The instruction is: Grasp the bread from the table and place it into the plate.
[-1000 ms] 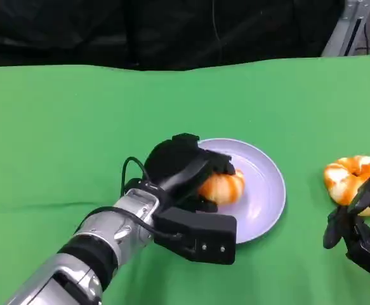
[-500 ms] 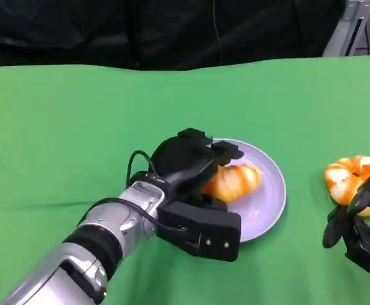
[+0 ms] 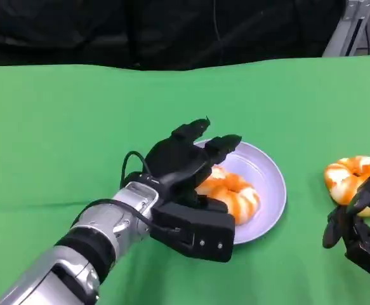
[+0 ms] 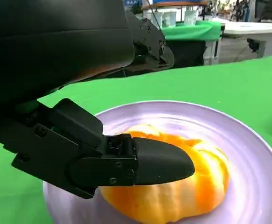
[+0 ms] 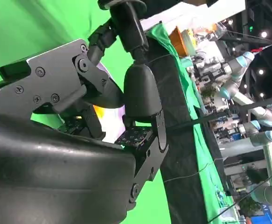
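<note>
Left hand (image 3: 188, 166) hovered over bread (image 3: 232, 192) lying in plate (image 3: 268, 173), fingers spread, holding nothing. Right hand (image 3: 357, 230) fingers curled beside second bread (image 3: 351, 176).

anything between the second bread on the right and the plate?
Nothing visible. Bare green table lies between the bread by the right hand and the plate. The plate already holds one bread, with the left hand open over it.

Even, bright overhead light fills the head view, with only soft, faint shadows on the green cloth (image 3: 77, 127). The far background is dark. Both wrist views blur the near black hand shells. Small bright lamps (image 5: 265, 34) glare at the right wrist view's far right.
</note>
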`<state>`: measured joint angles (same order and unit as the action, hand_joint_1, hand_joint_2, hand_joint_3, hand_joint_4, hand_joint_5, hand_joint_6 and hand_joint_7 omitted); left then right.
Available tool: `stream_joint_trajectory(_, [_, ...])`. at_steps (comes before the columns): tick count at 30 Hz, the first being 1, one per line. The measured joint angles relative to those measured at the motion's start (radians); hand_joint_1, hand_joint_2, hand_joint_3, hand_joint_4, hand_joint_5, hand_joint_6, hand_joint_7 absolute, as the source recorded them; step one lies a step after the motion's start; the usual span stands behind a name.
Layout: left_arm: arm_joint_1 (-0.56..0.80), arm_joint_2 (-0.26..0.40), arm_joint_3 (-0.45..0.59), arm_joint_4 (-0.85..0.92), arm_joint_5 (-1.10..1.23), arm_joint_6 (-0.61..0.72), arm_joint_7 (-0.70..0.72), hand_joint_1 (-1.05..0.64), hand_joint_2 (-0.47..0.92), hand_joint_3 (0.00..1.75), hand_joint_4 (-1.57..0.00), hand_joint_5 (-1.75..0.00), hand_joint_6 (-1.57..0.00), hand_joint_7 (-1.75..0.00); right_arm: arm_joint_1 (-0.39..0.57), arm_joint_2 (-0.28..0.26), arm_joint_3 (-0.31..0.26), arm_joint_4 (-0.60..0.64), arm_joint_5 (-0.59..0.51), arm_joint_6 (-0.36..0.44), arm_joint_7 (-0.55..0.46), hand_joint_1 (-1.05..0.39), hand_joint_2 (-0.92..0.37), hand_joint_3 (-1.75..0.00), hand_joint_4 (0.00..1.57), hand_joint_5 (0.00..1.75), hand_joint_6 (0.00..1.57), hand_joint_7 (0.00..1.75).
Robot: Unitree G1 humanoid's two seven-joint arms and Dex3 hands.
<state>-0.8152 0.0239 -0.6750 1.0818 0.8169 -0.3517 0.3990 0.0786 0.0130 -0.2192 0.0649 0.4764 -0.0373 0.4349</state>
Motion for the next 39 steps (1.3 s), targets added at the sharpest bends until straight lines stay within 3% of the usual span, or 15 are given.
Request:
stream_joint_trajectory(2, [0.012, 0.009, 0.025, -0.02, -0.033, -0.039, -0.002, -1.01, 0.92, 0.53, -0.11, -0.04, -0.28, -0.04, 0.0, 0.0, 0.0, 0.0, 0.0, 0.0, 0.0, -0.09, -0.61, -1.11, 0.81, 1.75, 0.71, 1.58])
stream_joint_trajectory(3, [0.021, 0.013, 0.043, -0.03, -0.054, -0.068, -0.003, -0.93, 0.92, 0.43, -0.29, -0.1, -0.36, -0.04, 0.0, 0.0, 0.0, -0.001, 0.0, 0.0, 0.0, -0.09, -0.62, -1.11, 0.8, 1.75, 0.71, 1.58])
stream_joint_trajectory(5, [0.045, 0.021, 0.076, -0.053, -0.095, -0.133, 0.001, -0.86, 0.92, 0.38, -0.42, -0.13, -0.41, -0.04, 0.0, 0.0, 0.0, -0.001, 0.0, 0.0, 0.0, -0.08, -0.62, -1.11, 0.8, 1.75, 0.7, 1.58])
stream_joint_trajectory(8, [0.077, 0.03, 0.124, -0.071, -0.154, -0.209, 0.009, -0.39, 0.92, 0.25, -0.77, -0.19, -0.68, -0.09, 0.0, 0.001, 0.0, -0.001, 0.0, 0.0, 0.001, -0.07, -0.62, -1.11, 0.8, 1.75, 0.7, 1.59])
stream_joint_trajectory(11, [0.116, 0.036, 0.215, -0.091, -0.302, -0.312, -0.084, -0.13, 0.92, 0.4, -0.92, -0.32, -0.87, -0.12, 0.0, 0.003, 0.0, -0.001, 0.001, -0.001, 0.002, -0.08, -0.62, -1.11, 0.81, 1.75, 0.7, 1.6])
stream_joint_trajectory(15, [0.177, 0.031, 0.333, -0.13, -0.559, -0.365, -0.343, -0.04, 0.7, 0.97, -0.94, -1.07, -1.23, -0.21, 0.0, 0.003, -0.001, -0.001, 0.0, 0.0, 0.003, -0.08, -0.62, -1.11, 0.81, 1.75, 0.69, 1.6])
stream_joint_trajectory(17, [0.22, 0.031, 0.384, -0.182, -0.693, -0.334, -0.51, -0.05, 0.61, 1.13, -0.95, -1.23, -1.2, -0.47, 0.0, 0.003, -0.001, -0.001, 0.0, 0.0, 0.002, -0.08, -0.62, -1.1, 0.81, 1.75, 0.7, 1.59])
stream_joint_trajectory(18, [0.244, 0.032, 0.407, -0.221, -0.757, -0.303, -0.589, -0.07, 0.54, 1.23, -0.95, -1.41, -1.13, -0.86, 0.0, 0.003, -0.001, -0.001, 0.0, 0.0, 0.002, -0.09, -0.62, -1.1, 0.81, 1.75, 0.7, 1.59])
stream_joint_trajectory(20, [0.3, 0.04, 0.445, -0.324, -0.86, -0.21, -0.712, -0.08, 0.48, 1.33, -0.86, -1.62, -0.95, -1.3, -0.002, 0.003, -0.002, 0.0, 0.0, -0.001, 0.002, -0.09, -0.62, -1.09, 0.81, 1.75, 0.7, 1.59])
stream_joint_trajectory(23, [0.398, 0.069, 0.496, -0.472, -0.993, -0.07, -0.862, -0.07, 0.46, 1.36, -0.8, -1.73, -0.82, -1.53, -0.003, 0.003, -0.004, 0.003, 0.001, -0.001, 0.005, -0.09, -0.62, -1.09, 0.81, 1.75, 0.7, 1.59])
stream_joint_trajectory(29, [0.532, 0.109, 0.63, -0.601, -1.252, 0.192, -1.11, -0.08, 0.52, 1.26, -0.92, -1.75, -0.83, -1.71, -0.005, 0.003, -0.004, 0.004, 0.001, 0.0, 0.005, -0.08, -0.63, -1.09, 0.8, 1.75, 0.7, 1.59])
stream_joint_trajectory(33, [0.58, 0.152, 0.73, -0.618, -1.401, 0.367, -1.261, -0.12, 0.59, 1.05, -0.87, -1.75, -0.82, -1.67, -0.005, 0.002, -0.003, 0.003, -0.001, 0.0, 0.005, -0.07, -0.64, -1.08, 0.8, 1.75, 0.7, 1.59])
stream_joint_trajectory(36, [0.602, 0.201, 0.813, -0.584, -1.479, 0.499, -1.346, -0.12, 0.56, 1.04, -0.85, -1.75, -0.83, -1.64, -0.004, -0.001, -0.005, 0.003, -0.001, 0.001, 0.004, -0.07, -0.65, -1.08, 0.8, 1.75, 0.69, 1.59])
stream_joint_trajectory(38, [0.597, 0.222, 0.86, -0.529, -1.511, 0.566, -1.396, -0.13, 0.57, 0.9, -0.8, -1.75, -0.82, -1.56, -0.004, -0.003, -0.006, 0.003, -0.001, 0.001, 0.004, -0.08, -0.64, -1.08, 0.8, 1.75, 0.69, 1.59])
stream_joint_trajectory(39, [0.588, 0.225, 0.883, -0.483, -1.534, 0.6, -1.428, -0.17, 0.66, 0.69, -0.78, -1.75, -0.81, -1.56, -0.006, -0.003, -0.005, 0.003, -0.001, 0.001, 0.005, -0.09, -0.63, -1.07, 0.8, 1.75, 0.69, 1.59])
